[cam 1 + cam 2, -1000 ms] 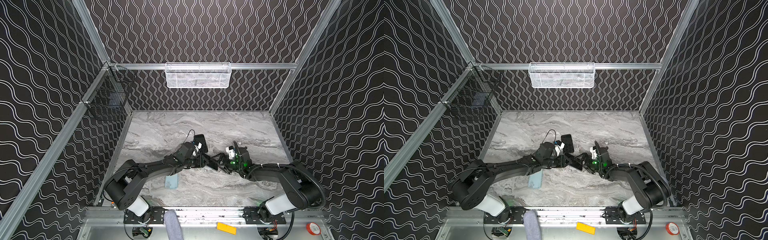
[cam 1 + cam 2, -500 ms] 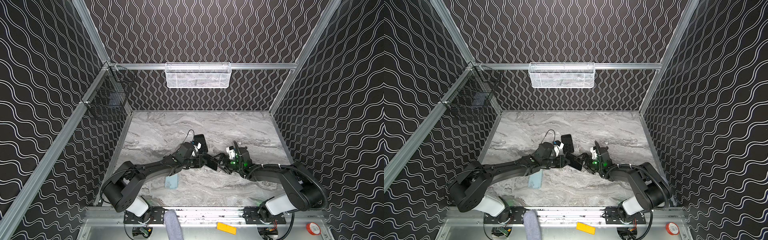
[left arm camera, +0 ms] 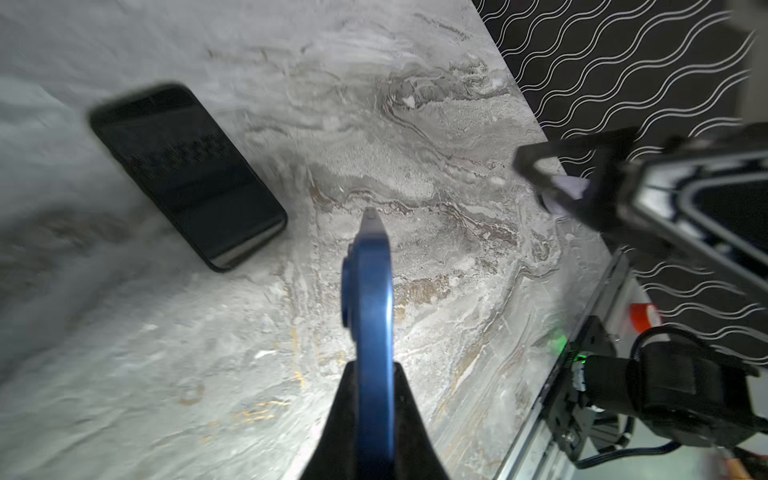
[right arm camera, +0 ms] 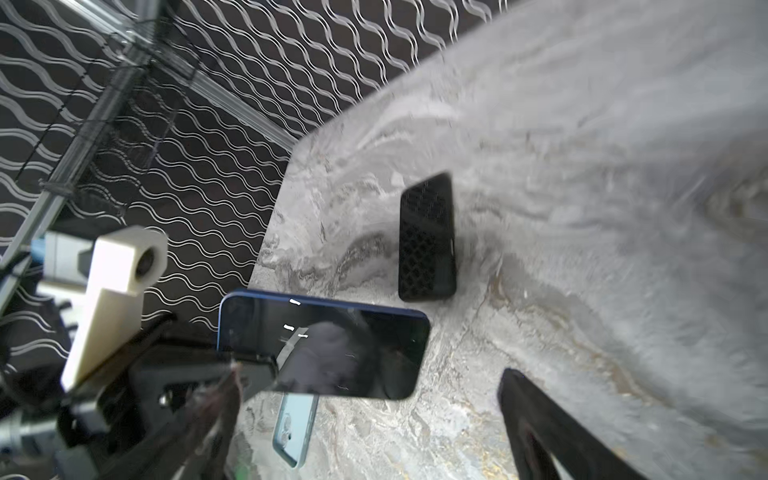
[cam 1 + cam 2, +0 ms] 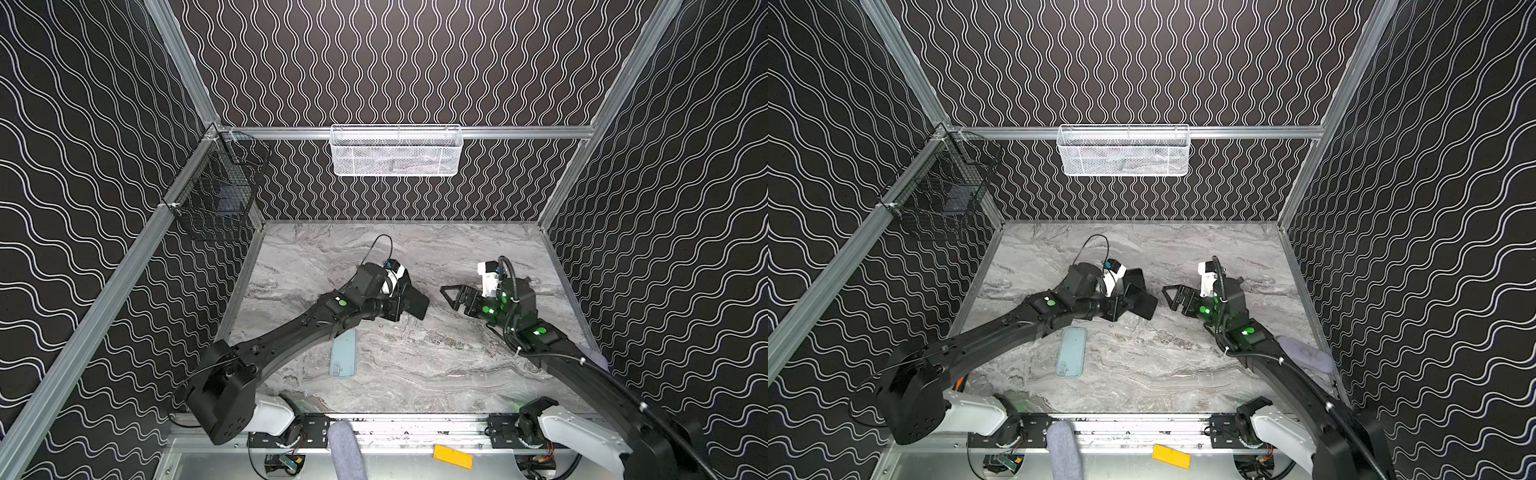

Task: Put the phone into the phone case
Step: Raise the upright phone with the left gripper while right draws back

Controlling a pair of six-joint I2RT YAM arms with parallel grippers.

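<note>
Left tool point(image 5: 404, 306) clamped on blue phone point(image 4: 332, 353), held on edge over mid-tabletop point(image 5: 436, 365). Right tool point(image 5: 449, 297) wide open, empty. Light-blue case point(image 5: 344, 353) lies flat near front edge. Phone probably stiff, slick glass: pinch the long edges.

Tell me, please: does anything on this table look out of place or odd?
Two things. A second, black phone lies flat on the table beyond the blue phone, which the left gripper holds off the surface; only one phone case, light blue, is there. A grey cloth lies bunched at the table's right edge.
</note>
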